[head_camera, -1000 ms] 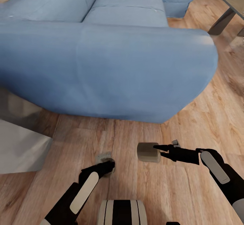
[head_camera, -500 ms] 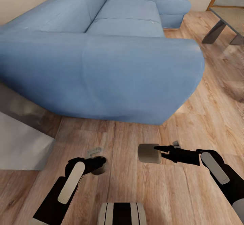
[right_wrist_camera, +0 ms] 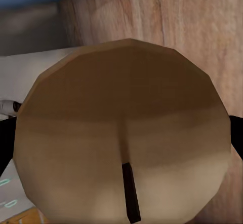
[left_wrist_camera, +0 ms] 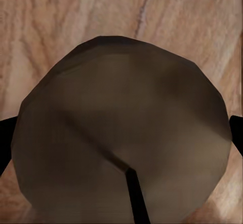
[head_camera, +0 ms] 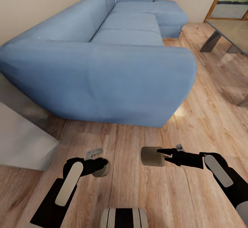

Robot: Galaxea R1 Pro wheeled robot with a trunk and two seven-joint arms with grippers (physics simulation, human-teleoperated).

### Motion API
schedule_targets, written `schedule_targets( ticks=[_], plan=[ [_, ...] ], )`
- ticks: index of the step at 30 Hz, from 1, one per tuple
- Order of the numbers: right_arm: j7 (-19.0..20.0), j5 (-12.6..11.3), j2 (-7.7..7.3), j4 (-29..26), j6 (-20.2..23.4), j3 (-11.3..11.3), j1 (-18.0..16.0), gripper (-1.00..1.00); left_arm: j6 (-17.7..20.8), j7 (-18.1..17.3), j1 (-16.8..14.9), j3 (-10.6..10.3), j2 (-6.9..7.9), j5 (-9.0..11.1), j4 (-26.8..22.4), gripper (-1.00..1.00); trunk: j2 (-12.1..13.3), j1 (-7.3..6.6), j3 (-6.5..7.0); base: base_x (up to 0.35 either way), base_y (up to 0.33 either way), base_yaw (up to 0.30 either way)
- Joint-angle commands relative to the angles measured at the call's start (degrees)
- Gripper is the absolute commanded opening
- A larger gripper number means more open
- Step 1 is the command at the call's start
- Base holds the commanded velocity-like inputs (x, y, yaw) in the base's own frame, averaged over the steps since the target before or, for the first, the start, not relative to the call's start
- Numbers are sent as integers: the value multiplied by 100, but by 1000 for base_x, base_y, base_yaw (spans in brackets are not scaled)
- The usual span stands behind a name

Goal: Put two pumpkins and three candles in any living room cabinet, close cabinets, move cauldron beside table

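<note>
Two stubby beige-tan candles with faceted round ends were in the robot's grasp, one per arm. The left hand (head_camera: 101,167) was clamped on its candle (head_camera: 102,168), held low over the pale wooden plank floor (head_camera: 144,193); the left wrist view showed that candle's dark, shaded end (left_wrist_camera: 121,143) close up with a black finger at either edge. The right hand (head_camera: 162,154) pinched the other candle (head_camera: 151,156), whose lighter tan face (right_wrist_camera: 124,133) bore a short dark wick. Ahead stood a long blue fabric sofa (head_camera: 103,73), with a grey block (head_camera: 20,142) beside it on the robot's left and a glass-topped coffee table (head_camera: 227,28) well apart on the right. No cabinet was in view, so the step appeared to be carrying. The next move probably called for turning the base toward a cabinet while keeping both grips firm.
</note>
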Motion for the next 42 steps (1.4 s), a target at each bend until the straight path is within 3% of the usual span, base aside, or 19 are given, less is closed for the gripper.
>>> schedule_targets(
  ticks=[1,8,20,42],
  plan=[
    [48,51,-4,1,2,8,-5,-100,13,59,7,-5,-2,60,-4,-100,0,-4,19,-40,0,0],
    [48,365,21,5,0,8,-4,-100,18,61,22,-7,16,60,-29,-100,9,-22,174,-204,0,0],
    [57,400,28,5,0,8,-3,-100,18,61,23,-47,-23,60,-46,-100,25,-53,474,-326,0,-83],
    [55,402,16,82,0,2,-5,-100,18,61,23,-123,-37,60,-44,-100,25,-53,611,-18,-11,-238]
  ],
)
